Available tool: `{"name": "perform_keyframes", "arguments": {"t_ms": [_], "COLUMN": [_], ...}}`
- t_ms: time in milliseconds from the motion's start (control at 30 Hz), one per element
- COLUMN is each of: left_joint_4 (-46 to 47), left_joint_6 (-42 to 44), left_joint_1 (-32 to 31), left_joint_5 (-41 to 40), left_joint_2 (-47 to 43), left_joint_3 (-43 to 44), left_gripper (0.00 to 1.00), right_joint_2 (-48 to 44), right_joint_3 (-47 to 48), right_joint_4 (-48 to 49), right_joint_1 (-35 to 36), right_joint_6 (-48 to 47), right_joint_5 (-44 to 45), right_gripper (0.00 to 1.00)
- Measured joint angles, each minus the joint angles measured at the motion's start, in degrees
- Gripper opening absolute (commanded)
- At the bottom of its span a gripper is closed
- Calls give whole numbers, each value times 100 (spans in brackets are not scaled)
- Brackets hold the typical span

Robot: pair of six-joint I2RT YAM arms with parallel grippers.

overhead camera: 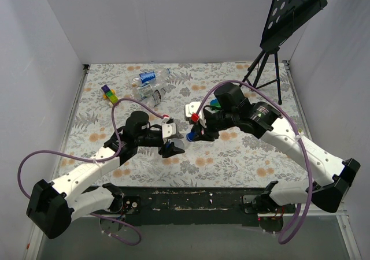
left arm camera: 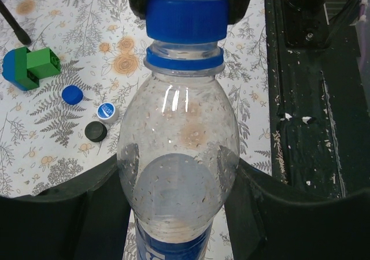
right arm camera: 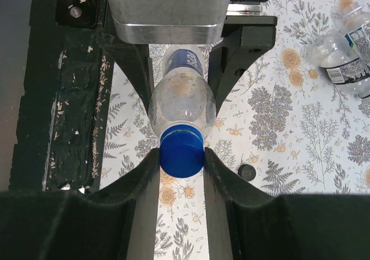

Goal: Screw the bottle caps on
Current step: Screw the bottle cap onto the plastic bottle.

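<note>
The bottle (left arm camera: 179,156) is held over the table (overhead camera: 231,156) near its centre, between the two grippers. A blue cap (left arm camera: 186,17) sits on the neck, at 12 o'clock in the left wrist view.

The left gripper (left arm camera: 179,179) is clamped on the bottle body, one finger on each side. The right gripper (right arm camera: 181,156) is closed on the cap, with fingers touching it at 3 and 9 o'clock.

In the left wrist view, a loose blue cap (left arm camera: 72,95), a pale cap (left arm camera: 107,111) and a black cap (left arm camera: 96,132) lie on the table at 9 o'clock of the bottle. A green block (left arm camera: 34,66) lies at 10 o'clock.

In the top view, spare bottles (overhead camera: 150,84) lie at 11 o'clock of the grippers, and toy blocks (overhead camera: 108,94) at 10 o'clock.
</note>
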Motion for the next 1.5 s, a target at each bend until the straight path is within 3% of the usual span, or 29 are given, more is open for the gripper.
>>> {"name": "perform_keyframes", "arguments": {"t_ms": [333, 733, 1067, 1500], "left_joint_4": [608, 1427, 2933, 3165], "left_joint_6": [-59, 103, -221, -258], "left_joint_1": [114, 192, 186, 20], "left_joint_5": [-466, -1261, -1786, -2498], "left_joint_2": [-216, -210, -57, 236], "left_joint_3": [-433, -442, -896, -977], "left_gripper": [0, 0, 0, 0], "right_joint_2": [299, 787, 848, 905], "right_joint_3": [68, 837, 833, 577], "right_joint_4": [275, 188, 721, 1137], "right_joint_1": [-37, -415, -671, -660], "right_joint_6": [133, 402, 1150, 2739], "right_joint_5": [52, -63, -205, 616], "right_gripper": [9, 6, 6, 7]}}
